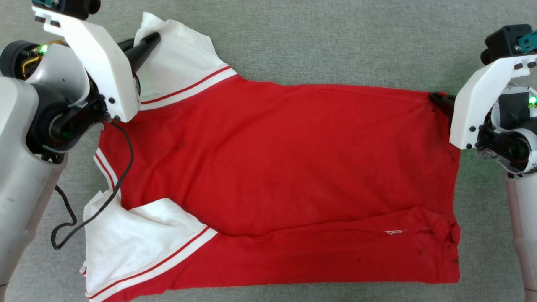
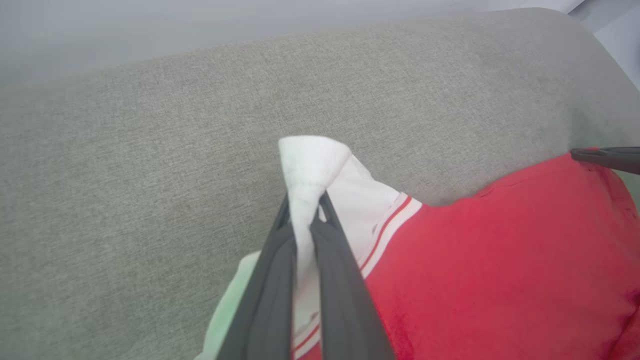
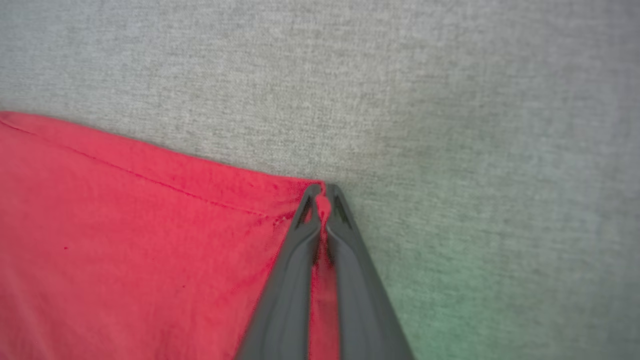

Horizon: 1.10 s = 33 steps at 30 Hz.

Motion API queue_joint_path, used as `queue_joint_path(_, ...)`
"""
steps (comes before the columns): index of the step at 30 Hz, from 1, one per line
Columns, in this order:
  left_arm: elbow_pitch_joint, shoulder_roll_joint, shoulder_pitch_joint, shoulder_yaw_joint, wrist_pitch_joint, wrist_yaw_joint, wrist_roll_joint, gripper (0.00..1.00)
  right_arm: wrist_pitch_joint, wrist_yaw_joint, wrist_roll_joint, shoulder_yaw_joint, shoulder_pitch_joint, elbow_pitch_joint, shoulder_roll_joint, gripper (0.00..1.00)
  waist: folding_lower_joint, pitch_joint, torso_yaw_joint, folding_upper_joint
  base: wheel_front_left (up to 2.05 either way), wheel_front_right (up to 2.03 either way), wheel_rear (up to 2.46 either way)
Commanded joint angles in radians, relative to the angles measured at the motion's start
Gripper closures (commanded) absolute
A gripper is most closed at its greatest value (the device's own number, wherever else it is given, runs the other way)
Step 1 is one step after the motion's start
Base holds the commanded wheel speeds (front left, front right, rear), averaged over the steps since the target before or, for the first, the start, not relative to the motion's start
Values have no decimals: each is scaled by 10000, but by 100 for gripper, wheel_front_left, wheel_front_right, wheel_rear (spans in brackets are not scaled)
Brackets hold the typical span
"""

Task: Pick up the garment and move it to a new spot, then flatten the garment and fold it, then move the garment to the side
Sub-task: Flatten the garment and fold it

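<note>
The red garment [image 1: 285, 159] lies spread wide on the grey cloth surface, with its white sleeves to the left and its hem to the right. My left gripper [image 1: 151, 40] is shut on the far white sleeve [image 2: 320, 165], a pinch of which sticks up between the fingers [image 2: 305, 200]. At the far right corner of the hem [image 3: 150, 250], my right gripper [image 1: 436, 98] is shut on the red fabric, which is squeezed between its tips [image 3: 322, 192]. The near sleeve [image 1: 134, 239] lies crumpled at the lower left. A long crease runs along the near edge.
Grey woven cloth [image 1: 335, 42] covers the whole work surface around the garment. A black cable [image 1: 121, 167] hangs from my left arm over the garment's collar end. The left wrist view catches the right gripper's dark fingers [image 2: 605, 156] at the garment's far corner.
</note>
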<state>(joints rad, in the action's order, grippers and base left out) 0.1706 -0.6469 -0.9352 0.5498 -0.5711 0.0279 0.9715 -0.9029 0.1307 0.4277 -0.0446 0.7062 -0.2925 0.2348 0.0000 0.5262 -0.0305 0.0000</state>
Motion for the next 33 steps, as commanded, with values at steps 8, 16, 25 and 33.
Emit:
queue_joint_path(8,-390,-160,788,-393,1042,-154,-62,100,925,-1,-448,-94,-250,979,426,100,0,-736,245,0,0,0,0)
queue_joint_path(16,-1070,-381,3217,-1116,2371,-565,676,100,1585,-1,-449,-38,-1748,1974,394,100,0,-2105,452,0,0,0,0)
queue_joint_path(25,-1272,16,6749,-1154,3293,-1088,1657,100,2401,-1,-52,-20,-4346,2319,152,100,0,-3217,693,0,0,0,0)
queue_joint_path(33,-180,927,8476,-860,3797,-1038,2337,11,3316,-1,327,75,-6151,1523,-72,56,0,-3712,629,0,0,0,0)
